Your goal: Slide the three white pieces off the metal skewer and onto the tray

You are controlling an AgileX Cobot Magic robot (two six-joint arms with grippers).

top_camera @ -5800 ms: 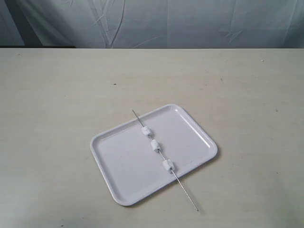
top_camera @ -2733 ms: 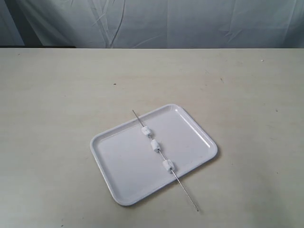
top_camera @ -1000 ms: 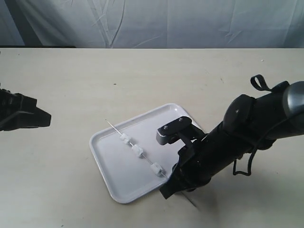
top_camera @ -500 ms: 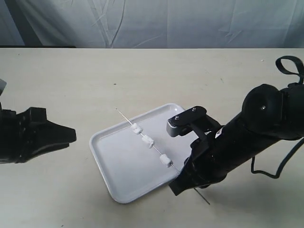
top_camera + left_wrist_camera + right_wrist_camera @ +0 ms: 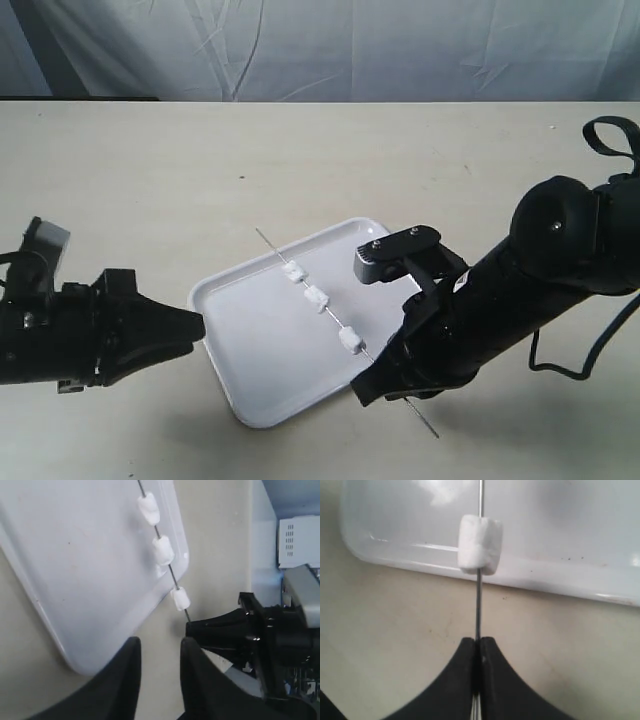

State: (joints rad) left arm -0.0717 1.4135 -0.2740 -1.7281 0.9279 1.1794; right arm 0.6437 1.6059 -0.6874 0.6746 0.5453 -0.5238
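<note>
The thin metal skewer (image 5: 274, 250) hangs tilted over the white tray (image 5: 255, 350), with the three white pieces (image 5: 317, 298) threaded along it. My right gripper (image 5: 366, 392) is shut on the skewer (image 5: 478, 605) just beyond the tray's near rim, a short way below the nearest piece (image 5: 480, 544). My left gripper (image 5: 196, 324) is at the tray's left edge, open, with nothing between its fingers. In the left wrist view, the left gripper (image 5: 161, 645) points at the tray corner (image 5: 75, 555), and the pieces (image 5: 163, 550) line up ahead of it.
The tray lies on a pale table (image 5: 150, 170) with a draped grey backdrop (image 5: 350, 50) along the far edge. The bulky right arm (image 5: 540, 270) crosses the table's right side. The skewer's free tail (image 5: 425, 425) sticks out past the right gripper.
The left gripper has advanced rightward to the tray's left edge. The right gripper still holds the skewer, whose far tip has shifted slightly right.
</note>
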